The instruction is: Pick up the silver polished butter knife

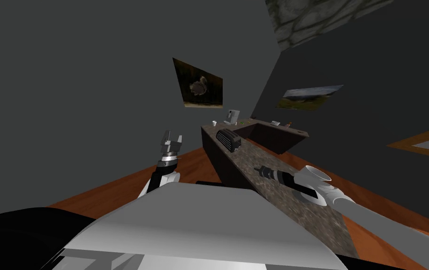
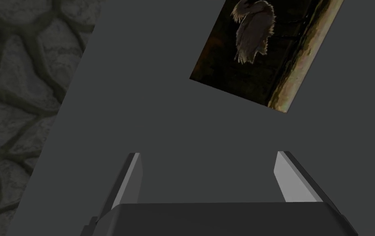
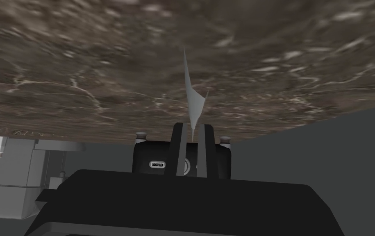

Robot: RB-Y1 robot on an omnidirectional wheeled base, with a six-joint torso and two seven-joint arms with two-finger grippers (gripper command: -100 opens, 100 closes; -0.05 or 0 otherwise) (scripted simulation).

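The butter knife (image 3: 191,96) is a thin, pale silver blade seen edge-on, pointing away from my right hand over the mottled brown stone countertop (image 3: 100,61). My right gripper (image 3: 191,129) is shut on its near end, the two fingers (image 3: 177,143) pressed close on either side. I cannot tell whether the knife touches the counter. In the head view my right gripper (image 1: 258,169) reaches low over the countertop (image 1: 293,206) near its left edge. My left gripper (image 1: 171,140) is raised beside the counter, open and holding nothing, its fingers (image 2: 135,176) wide apart.
A black toaster (image 1: 229,139) stands on the counter just beyond the right hand, also close behind the fingers as the toaster (image 3: 157,157). A grey coffee machine (image 1: 231,115) and small items sit at the far corner. Orange-brown floor runs along both sides of the counter.
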